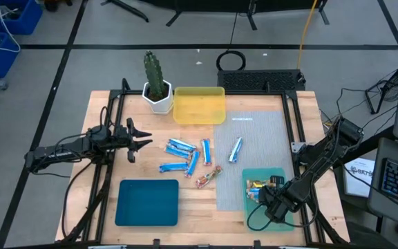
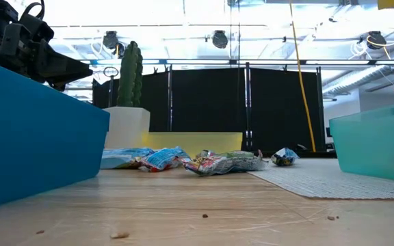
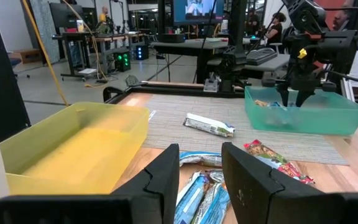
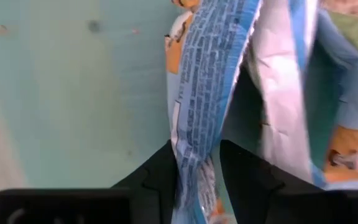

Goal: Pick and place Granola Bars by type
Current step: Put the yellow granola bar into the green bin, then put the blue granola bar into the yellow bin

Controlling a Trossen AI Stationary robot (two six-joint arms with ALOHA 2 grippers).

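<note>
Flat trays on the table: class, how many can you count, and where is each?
3. The yellow plastic tray sits beside the cactus pot, the dark teal tray at the near left, the light teal tray under the right arm.

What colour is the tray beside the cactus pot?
Yellow tray, clearest in the high view.

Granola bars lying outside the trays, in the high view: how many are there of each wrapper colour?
Blue-and-white bars: 5
Reddish multicoloured bar: 1
Total: 6
</note>
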